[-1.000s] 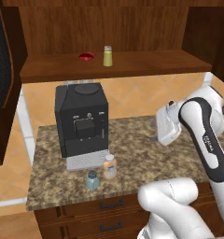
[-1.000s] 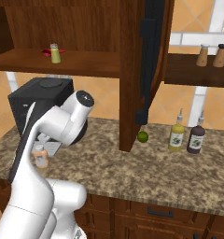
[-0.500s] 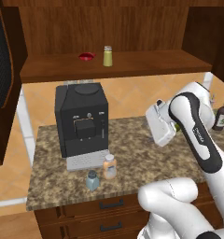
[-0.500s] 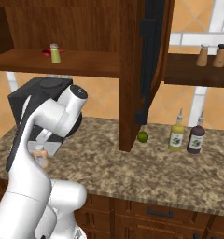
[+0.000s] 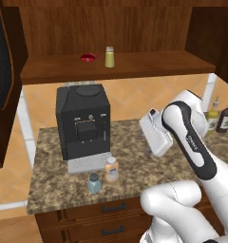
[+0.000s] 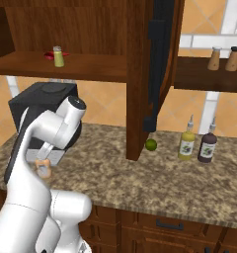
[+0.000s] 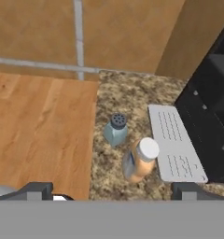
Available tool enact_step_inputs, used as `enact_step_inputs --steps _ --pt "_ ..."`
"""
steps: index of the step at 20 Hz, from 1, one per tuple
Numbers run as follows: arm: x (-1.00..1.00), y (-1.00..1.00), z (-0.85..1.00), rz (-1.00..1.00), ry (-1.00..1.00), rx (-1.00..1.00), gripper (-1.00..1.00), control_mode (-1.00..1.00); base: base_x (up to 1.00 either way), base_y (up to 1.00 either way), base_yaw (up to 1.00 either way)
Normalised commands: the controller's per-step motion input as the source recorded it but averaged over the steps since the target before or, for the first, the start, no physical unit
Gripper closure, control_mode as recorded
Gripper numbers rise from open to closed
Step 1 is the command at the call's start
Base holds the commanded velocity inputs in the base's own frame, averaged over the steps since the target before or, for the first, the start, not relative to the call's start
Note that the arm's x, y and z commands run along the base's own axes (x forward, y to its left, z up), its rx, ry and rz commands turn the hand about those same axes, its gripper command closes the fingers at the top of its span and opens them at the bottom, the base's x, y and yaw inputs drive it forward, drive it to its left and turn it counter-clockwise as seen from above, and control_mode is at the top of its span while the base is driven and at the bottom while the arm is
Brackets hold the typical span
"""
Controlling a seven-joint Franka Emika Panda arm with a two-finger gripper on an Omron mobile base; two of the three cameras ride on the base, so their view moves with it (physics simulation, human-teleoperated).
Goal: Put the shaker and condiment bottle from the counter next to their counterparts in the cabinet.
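the cabinet (image 5: 120,66) spans the far wall above the worktop, its wide shelf carrying the counterparts: a yellow-green shaker (image 5: 109,57) and, just to its left, a small flat red item (image 5: 88,57). below it the speckled granite counter (image 5: 135,166) holds a black coffee machine (image 5: 82,121) at the left, with its pale drip tray (image 7: 175,144) reaching toward the near edge. far to the right stand an olive-yellow spouted bottle (image 6: 186,142) and a dark brown spouted bottle (image 6: 207,145), with a lime (image 6: 150,145) to their left.

the condiment bottle (image 5: 111,169) stands upright just in front of the drip tray, near the counter's near edge; the shaker (image 5: 93,183) stands just beside it, to its left and a little nearer, apart from it by a narrow gap.

the gripper (image 7: 111,189) hangs above and to the right of the pair, jaws spread wide and empty, aimed down at them.

both look small, light and rigid. the bottle's smooth rounded body seems likely to slip or tip if pinched high, so mid-body below the white cap looks safest. the shaker is shorter and straight-sided; a squeeze across its blue-grey wall under the dark grey cap should hold. the narrow gap means a finger lowered between them could knock the neighbour over.
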Motion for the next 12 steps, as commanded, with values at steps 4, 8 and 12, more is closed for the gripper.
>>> enact_step_inputs --steps 4,8,12 --pt "-0.03 0.09 -0.21 0.17 -0.03 0.00 -1.00 -1.00 0.00 0.00 0.00" --pt "0.00 0.10 -0.27 0.11 0.00 0.00 -1.00 -1.00 0.00 0.00 0.00" --pt "0.00 0.16 -0.28 0.01 -0.01 0.00 -1.00 -1.00 0.00 0.00 0.00"
